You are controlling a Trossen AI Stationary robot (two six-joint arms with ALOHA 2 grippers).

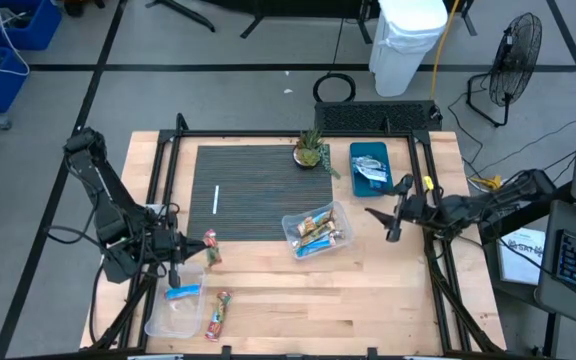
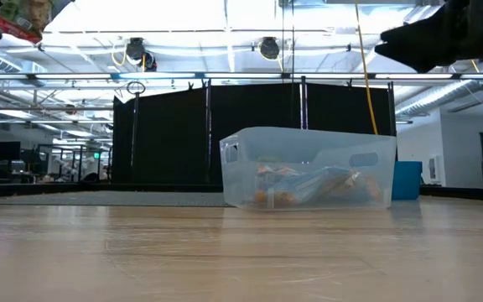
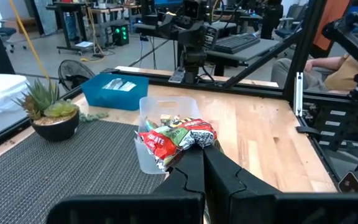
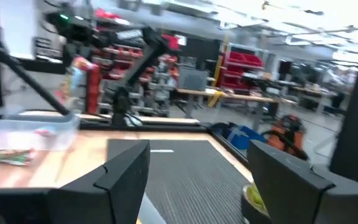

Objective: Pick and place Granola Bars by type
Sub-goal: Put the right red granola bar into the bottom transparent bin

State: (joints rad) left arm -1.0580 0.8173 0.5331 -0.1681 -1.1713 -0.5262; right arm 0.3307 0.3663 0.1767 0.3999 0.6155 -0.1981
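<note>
The left gripper (image 1: 206, 250) is pressed tight on a crinkled red, green and white foil-wrapped granola bar (image 3: 178, 138), pinching it near one end so the rest of the packet sticks out past the fingertips. In the overhead view the bar (image 1: 210, 248) hangs over the bare wood just beside the clear plastic tray at the table's near-left corner (image 1: 158, 322), where a blue-wrapped bar (image 1: 182, 292) already lies. A second red-and-green wrapped bar (image 1: 218, 314) rests on the wood next to that tray.

The packet looks light and soft; the foil is bunched and creased at the pinch, so it bends rather than resists. The wrapper is probably slick, and an end grip lets it droop and swing. A hold across the middle of the bar, where the filling gives the jaws something firm, would likely be steadier than the crimped seal.

Over on the other side, the right gripper (image 1: 392, 219) hovers with its jaws spread wide and nothing between them, between the clear plastic bin of mixed bars at the table's middle (image 1: 340, 212) and the blue rectangular bin holding silvery packets (image 1: 356, 150). A small potted succulent (image 1: 310, 150) and a thin white strip (image 1: 216, 199) sit on the dark ribbed mat (image 1: 258, 190), well clear of both arms.
</note>
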